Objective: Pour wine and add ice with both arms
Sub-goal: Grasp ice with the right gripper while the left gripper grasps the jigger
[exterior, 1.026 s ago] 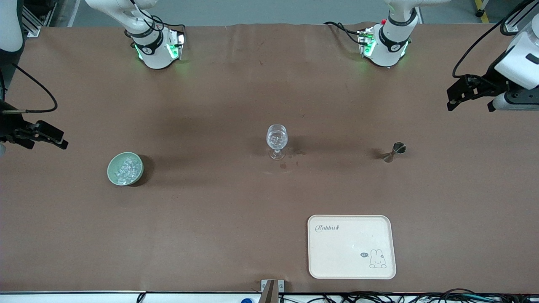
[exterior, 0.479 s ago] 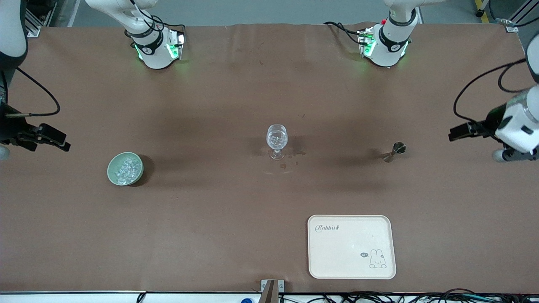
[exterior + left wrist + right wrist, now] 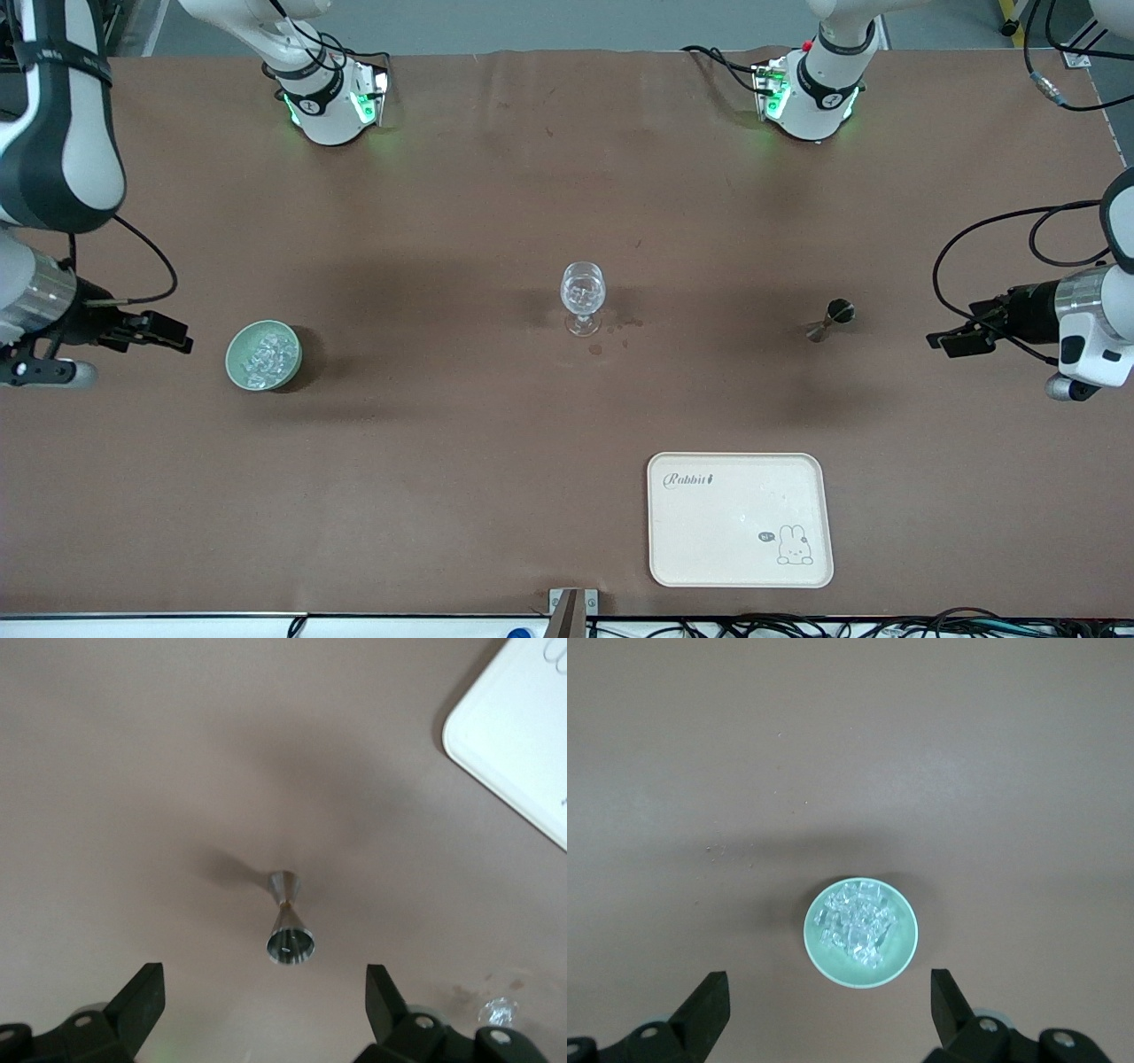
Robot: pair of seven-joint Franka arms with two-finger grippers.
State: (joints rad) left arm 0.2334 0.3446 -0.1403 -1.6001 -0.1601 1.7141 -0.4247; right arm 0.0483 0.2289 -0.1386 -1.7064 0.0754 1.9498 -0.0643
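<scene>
While your open right gripper [image 3: 177,341] is nearing the ice [image 3: 857,927], and the open left gripper [image 3: 943,343] the measuring cup [image 3: 288,926], you're not risking tipping them yet.

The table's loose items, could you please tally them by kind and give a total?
Bowl of ice: 1
Wine glass: 1
Metal jigger: 1
Tray: 1
Total: 4
</scene>
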